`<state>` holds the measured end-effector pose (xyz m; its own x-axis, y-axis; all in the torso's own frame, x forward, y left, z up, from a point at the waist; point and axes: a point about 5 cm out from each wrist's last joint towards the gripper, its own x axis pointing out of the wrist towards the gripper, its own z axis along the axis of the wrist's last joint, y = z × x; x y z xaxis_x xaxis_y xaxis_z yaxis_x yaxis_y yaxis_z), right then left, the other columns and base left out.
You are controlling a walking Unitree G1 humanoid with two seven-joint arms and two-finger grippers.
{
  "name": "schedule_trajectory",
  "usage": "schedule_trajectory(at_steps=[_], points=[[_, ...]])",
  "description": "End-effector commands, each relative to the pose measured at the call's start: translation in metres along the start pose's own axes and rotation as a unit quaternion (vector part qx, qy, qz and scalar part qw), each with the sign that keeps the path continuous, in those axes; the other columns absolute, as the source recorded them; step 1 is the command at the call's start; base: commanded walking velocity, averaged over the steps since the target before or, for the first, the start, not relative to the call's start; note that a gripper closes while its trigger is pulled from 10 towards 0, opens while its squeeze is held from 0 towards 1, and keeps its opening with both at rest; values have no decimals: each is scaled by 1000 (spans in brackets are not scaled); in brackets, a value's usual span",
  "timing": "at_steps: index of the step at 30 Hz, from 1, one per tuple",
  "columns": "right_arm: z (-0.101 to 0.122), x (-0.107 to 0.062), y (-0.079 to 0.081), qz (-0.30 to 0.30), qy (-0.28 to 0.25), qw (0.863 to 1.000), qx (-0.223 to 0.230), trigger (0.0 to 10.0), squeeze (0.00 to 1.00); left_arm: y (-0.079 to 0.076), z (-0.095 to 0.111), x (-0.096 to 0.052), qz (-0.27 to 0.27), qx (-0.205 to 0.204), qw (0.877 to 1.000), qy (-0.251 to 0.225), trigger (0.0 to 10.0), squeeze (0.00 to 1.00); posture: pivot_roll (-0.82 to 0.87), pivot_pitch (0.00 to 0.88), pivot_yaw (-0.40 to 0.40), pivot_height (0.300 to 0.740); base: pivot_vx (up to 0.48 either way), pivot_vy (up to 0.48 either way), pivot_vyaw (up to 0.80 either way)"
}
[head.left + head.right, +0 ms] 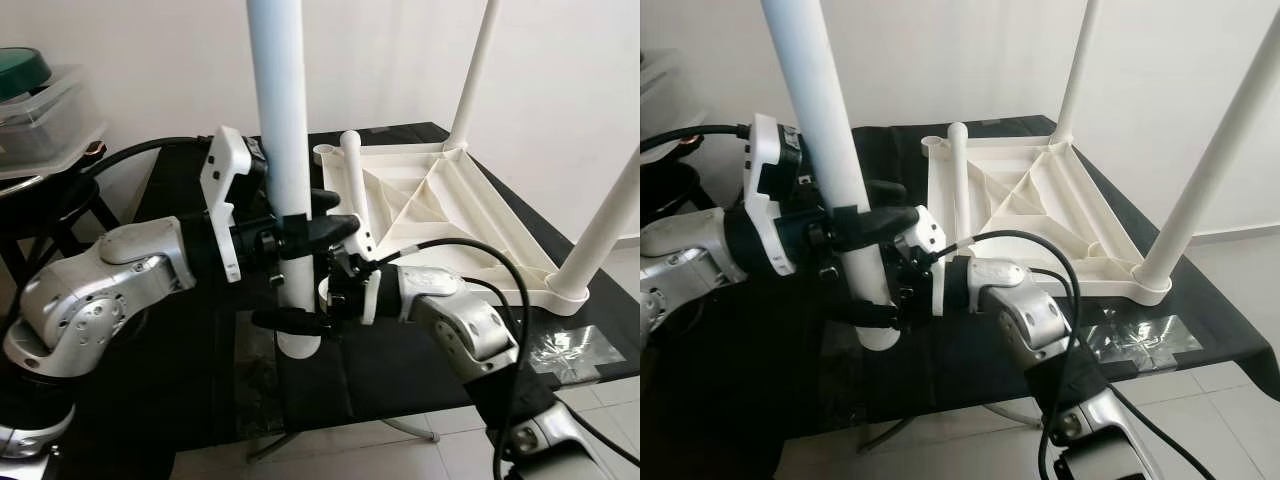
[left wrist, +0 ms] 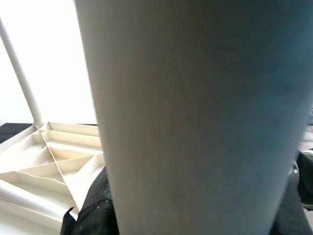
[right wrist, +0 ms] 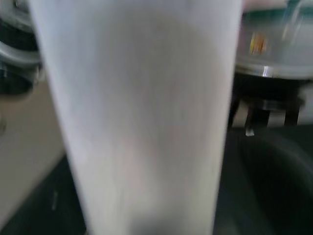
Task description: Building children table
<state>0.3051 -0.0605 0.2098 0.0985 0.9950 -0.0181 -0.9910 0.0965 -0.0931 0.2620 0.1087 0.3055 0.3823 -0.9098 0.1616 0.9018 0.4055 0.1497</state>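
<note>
Two legs were already in the upturned tabletop (image 1: 470, 215) at 2 o'clock, while both grippers, left (image 1: 300, 228) and right (image 1: 300, 318), were clamped on another leg (image 1: 285, 170), unfitted.

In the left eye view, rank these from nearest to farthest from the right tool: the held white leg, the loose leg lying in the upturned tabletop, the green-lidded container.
1. Held white leg: upright, gripped by the right tool near its lower end.
2. Loose leg: just behind, lying in the upturned tabletop.
3. Green-lidded container: far off at the robot's left.
</note>
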Motion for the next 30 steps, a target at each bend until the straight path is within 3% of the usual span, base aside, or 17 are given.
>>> schedule_trajectory(at_steps=[1,3,4,5,6,28,29,30], points=[[0,11,4,22,5,1000,-12,10000,0,-4,2,7,-19,7,1000,2,0,0,54,6,5,740,0,0,0],[0,14,6,30,5,999,-14,10000,0,-5,1,8,-23,6,1000,3,0,0,54,6,5,740,0,0,0],[1,17,8,37,4,999,-14,9137,0,-5,1,10,-26,6,1000,3,0,0,54,7,4,740,0,0,0],[1,17,8,37,4,999,-14,9137,0,-5,1,10,-26,6,1000,3,0,0,54,7,4,740,0,0,0],[1,20,9,43,3,999,-14,0,0,-5,1,11,-28,7,1000,2,0,0,53,6,5,740,0,0,0],[0,20,4,29,3,999,-21,0,0,-3,3,16,-33,33,999,0,275,0,48,1,8,740,0,0,0],[0,20,3,25,2,999,-21,0,0,-2,4,15,-28,35,999,0,6549,0,48,1,8,740,0,0,0],[0,20,3,25,2,999,-21,0,0,-2,4,15,-28,35,999,0,6549,0,48,1,8,740,0,0,0]])
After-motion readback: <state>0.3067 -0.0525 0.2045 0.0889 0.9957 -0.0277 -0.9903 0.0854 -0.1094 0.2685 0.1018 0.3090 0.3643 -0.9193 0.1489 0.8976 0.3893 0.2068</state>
